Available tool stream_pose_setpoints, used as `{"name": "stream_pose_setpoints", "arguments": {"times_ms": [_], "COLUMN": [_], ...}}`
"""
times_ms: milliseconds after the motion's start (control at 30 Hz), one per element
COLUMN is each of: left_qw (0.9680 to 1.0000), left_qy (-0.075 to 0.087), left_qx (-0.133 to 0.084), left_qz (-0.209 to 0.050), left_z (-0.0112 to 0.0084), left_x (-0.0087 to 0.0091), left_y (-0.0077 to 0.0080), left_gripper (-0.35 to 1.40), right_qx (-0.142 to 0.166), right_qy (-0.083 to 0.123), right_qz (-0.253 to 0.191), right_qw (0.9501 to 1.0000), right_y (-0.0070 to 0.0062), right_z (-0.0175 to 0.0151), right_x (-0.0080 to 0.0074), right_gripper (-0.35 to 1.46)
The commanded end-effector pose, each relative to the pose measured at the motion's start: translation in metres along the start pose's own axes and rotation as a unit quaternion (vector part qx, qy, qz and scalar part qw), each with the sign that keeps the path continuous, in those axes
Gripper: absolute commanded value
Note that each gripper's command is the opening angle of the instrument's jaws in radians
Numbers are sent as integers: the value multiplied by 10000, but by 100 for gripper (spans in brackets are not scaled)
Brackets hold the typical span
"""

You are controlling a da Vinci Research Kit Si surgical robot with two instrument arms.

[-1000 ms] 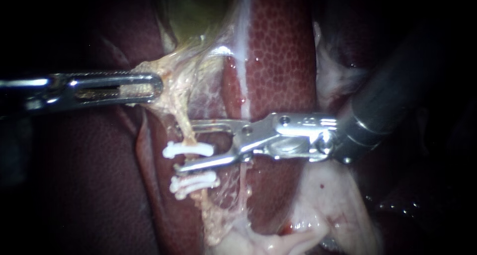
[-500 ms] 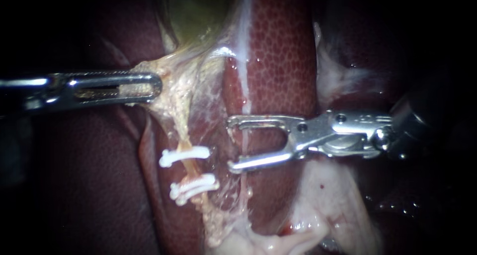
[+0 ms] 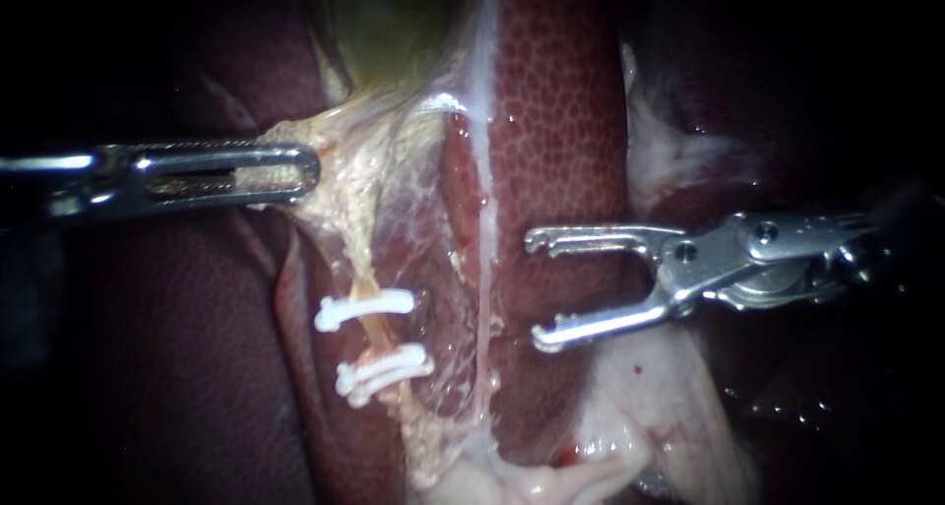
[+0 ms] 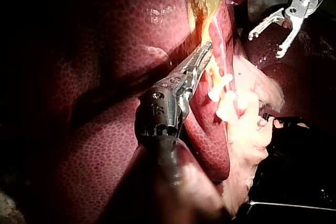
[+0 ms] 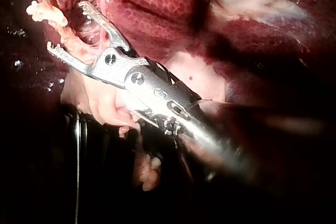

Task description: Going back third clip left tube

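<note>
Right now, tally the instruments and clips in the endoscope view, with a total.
Instruments: 2 (left instrument, right instrument)
Clips: 3 (upper clip; lower two, lying together)
Total: 5

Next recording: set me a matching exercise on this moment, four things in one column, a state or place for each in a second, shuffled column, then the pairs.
Things:
1. left instrument
2. right instrument
3. upper white clip
4. gallbladder

States or places:
A. jaws open, holding nothing
B. clamped across the tube
C. greenish-yellow, at the top of the endoscope view
D. jaws shut on pale tissue

Pairs: 1-D, 2-A, 3-B, 4-C
</note>
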Motion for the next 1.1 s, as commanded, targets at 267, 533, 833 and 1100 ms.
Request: {"name": "stream_pose_setpoints", "arguments": {"times_ms": [267, 533, 833, 1100], "left_qw": [10000, 10000, 10000, 9999], "left_qy": [0, -2, -49, 5], "left_qx": [0, -1, -40, -73], "left_qz": [0, 3, 47, 75], "left_z": [1, 3, 23, 50], "left_x": [0, 0, 16, 24], "left_y": [0, 3, 9, 16], "left_gripper": [-35, -35, -35, -35], "right_qx": [14, 23, 24, 22], "right_qy": [-27, -48, -53, -56], "right_qz": [-79, -93, -94, -94], "right_qw": [10000, 9999, 9999, 9999], "right_y": [2, 3, 3, 4], "right_z": [-12, -20, -22, -22], "right_x": [5, 8, 7, 6], "right_gripper": [60, 60, 60, 60]}}
